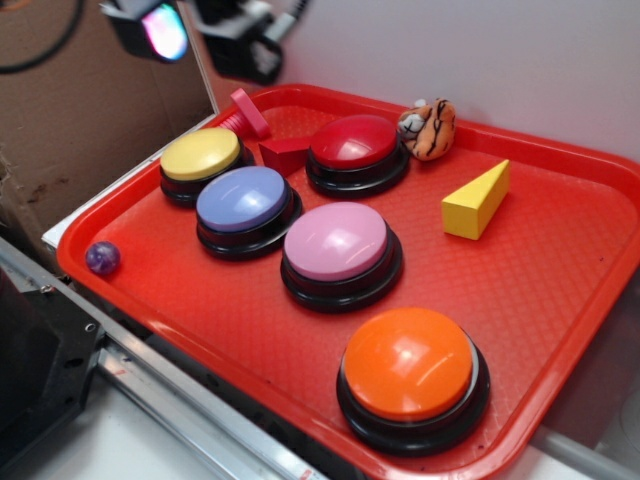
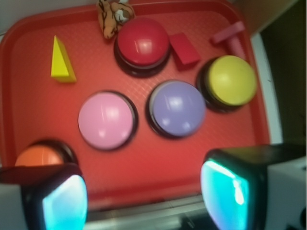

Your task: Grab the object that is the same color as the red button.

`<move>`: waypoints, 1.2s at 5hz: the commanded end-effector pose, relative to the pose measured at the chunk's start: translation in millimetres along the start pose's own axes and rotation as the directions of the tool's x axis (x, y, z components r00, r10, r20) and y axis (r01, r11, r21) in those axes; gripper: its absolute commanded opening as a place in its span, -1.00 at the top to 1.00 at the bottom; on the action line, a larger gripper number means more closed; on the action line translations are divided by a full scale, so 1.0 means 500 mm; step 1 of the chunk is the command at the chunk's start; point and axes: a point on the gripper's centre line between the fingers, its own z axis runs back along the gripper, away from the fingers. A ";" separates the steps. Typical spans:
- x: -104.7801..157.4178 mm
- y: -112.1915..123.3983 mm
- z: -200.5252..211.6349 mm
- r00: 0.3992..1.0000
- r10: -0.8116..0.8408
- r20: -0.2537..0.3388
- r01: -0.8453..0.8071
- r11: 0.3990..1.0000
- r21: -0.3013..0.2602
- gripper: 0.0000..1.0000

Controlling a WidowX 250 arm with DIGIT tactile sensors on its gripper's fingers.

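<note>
Big red tray (image 1: 560, 300) carries five dome buttons, the red button (image 1: 353, 142) sitting at the far edge between a striped plush toy (image 1: 428, 127) and a small red block (image 1: 283, 153), yellow wedge (image 1: 477, 200) nearby, while the gripper (image 2: 144, 196) hovers above, jaws spread wide, empty.

Glossy plastic on textured plastic

You see the red button (image 1: 354, 141) dome shine smooth; the tray (image 1: 560, 290) looks pebbled, the tiger toy (image 1: 429, 128) plush.
</note>
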 end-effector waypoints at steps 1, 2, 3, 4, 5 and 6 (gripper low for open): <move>0.142 -0.136 -0.079 0.996 -0.010 0.089 0.014 0.999 -0.048 -1.00; 0.181 -0.174 -0.130 0.995 -0.004 0.095 0.011 0.997 -0.075 -1.00; 0.200 -0.196 -0.176 0.998 -0.001 0.070 0.005 0.998 -0.055 -1.00; 0.203 -0.209 -0.215 0.999 -0.034 0.033 0.035 0.999 -0.039 -1.00; 0.194 -0.210 -0.255 0.999 -0.046 -0.026 0.046 0.999 -0.012 -1.00; 0.181 -0.215 -0.281 0.995 -0.066 -0.070 0.065 0.998 -0.008 -1.00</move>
